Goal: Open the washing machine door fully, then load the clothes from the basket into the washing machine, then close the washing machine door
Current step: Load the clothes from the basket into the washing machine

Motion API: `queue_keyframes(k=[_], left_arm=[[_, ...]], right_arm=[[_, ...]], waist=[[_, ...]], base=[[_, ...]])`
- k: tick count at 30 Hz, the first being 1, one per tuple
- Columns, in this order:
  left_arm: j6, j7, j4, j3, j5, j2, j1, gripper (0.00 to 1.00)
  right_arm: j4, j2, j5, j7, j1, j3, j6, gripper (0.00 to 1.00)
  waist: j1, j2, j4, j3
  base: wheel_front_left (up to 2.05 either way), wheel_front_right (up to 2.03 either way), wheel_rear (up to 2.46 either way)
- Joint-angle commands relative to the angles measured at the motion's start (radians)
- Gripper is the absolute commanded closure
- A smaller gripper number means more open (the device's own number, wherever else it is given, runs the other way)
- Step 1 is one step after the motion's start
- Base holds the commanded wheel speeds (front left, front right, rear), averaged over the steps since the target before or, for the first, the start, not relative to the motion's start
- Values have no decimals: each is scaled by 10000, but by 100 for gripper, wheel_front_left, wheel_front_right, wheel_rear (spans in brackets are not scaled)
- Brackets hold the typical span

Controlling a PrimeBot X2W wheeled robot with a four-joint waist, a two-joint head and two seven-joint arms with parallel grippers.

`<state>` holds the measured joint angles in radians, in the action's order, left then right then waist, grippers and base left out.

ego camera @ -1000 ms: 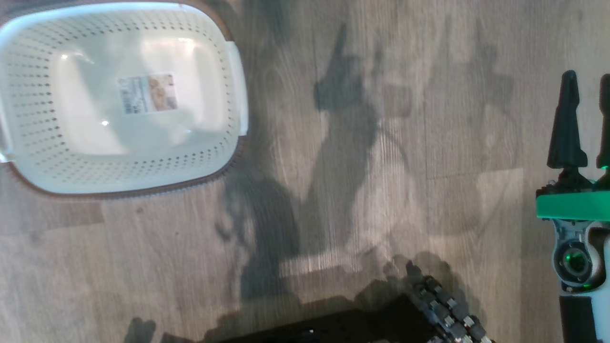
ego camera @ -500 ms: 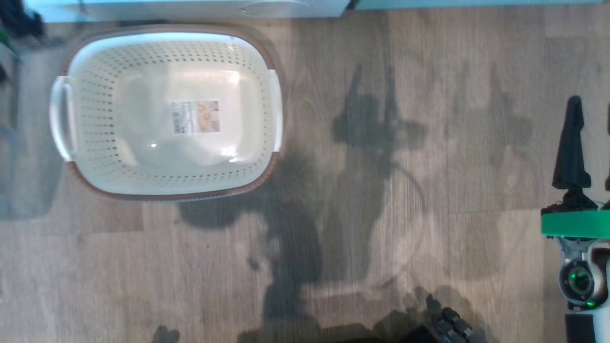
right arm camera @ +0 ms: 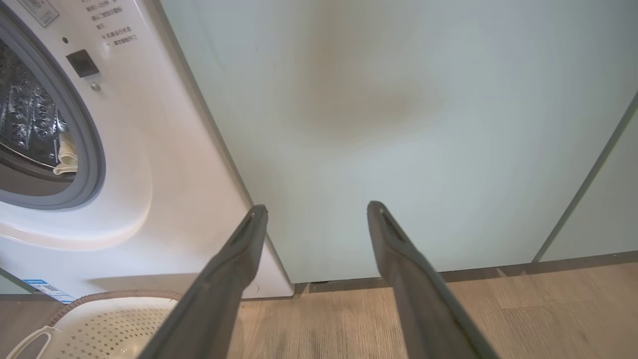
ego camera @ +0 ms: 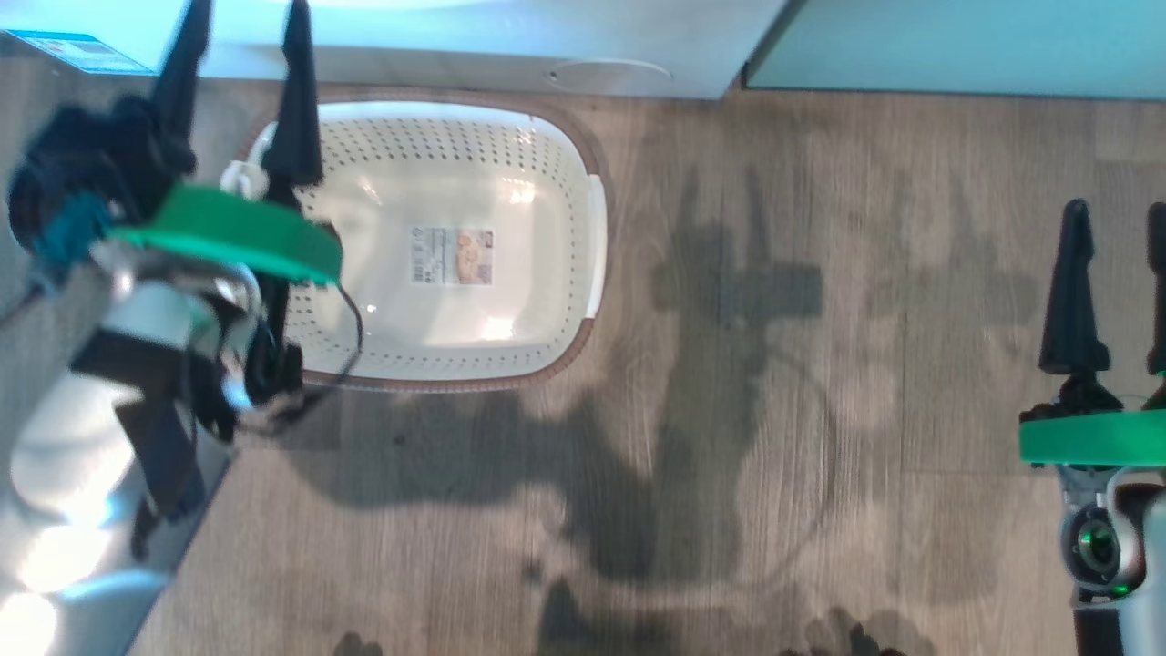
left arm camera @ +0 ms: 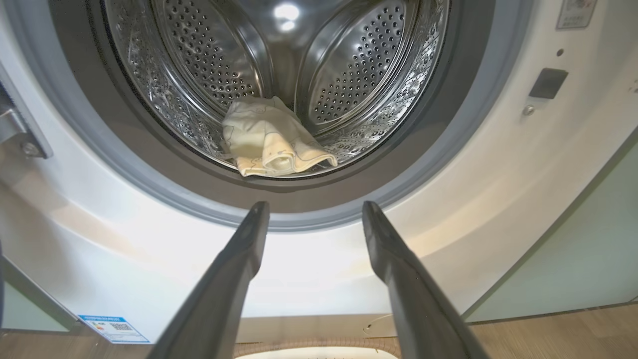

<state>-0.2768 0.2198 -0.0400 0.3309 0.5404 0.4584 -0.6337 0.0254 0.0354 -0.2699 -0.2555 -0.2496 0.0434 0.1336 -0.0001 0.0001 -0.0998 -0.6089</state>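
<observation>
The cream basket [ego camera: 510,146] stands on the floor before the white washing machine [ego camera: 455,64], holding nothing but its label. Above the basket's left end my left gripper [ego camera: 244,27] is open and faces the drum. In the left wrist view this gripper [left arm camera: 314,209] is open and holds nothing, and pale yellow clothes [left arm camera: 269,139] lie in the steel drum behind the grey seal. My left arm's white shell shows as a glossy surface at the lower left of the head view. My right gripper [ego camera: 1118,219] is open over bare floor, facing the cabinet [right arm camera: 398,124] right of the machine [right arm camera: 164,164].
Mint-green cabinet panels [ego camera: 956,46] run along the wall right of the machine. Wood floor [ego camera: 774,410] carries the arms' shadows between the basket and my right arm. The door's hinge bracket [left arm camera: 15,129] sits left of the drum opening.
The head camera has tilted up, so the basket slid right and the machine's base came into view. My left arm has appeared at the upper left. The right gripper holds its place.
</observation>
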Motion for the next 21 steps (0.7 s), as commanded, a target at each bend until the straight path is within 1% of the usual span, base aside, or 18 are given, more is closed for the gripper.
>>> queue_keyframes(k=[1, 7, 21], left_arm=[[-237, -61, 649, -363, -56, 422, 344, 0], [-760, -1, 1154, -293, -36, 241, 1676, 0], [-966, 165, 1009, -1, 96, -75, 3234, 0]], right_arm=[[-179, 171, 116, -63, 138, -260, -29, 0], [71, 270, 218, -1, 170, -418, -29, 0], [264, 279, 304, 310, 804, -694, -29, 0]], waist=[[1, -1, 179, 248], [1, -1, 358, 839], [1, -1, 568, 2194]], base=[[0, 0, 0], [0, 0, 0], [0, 0, 0]])
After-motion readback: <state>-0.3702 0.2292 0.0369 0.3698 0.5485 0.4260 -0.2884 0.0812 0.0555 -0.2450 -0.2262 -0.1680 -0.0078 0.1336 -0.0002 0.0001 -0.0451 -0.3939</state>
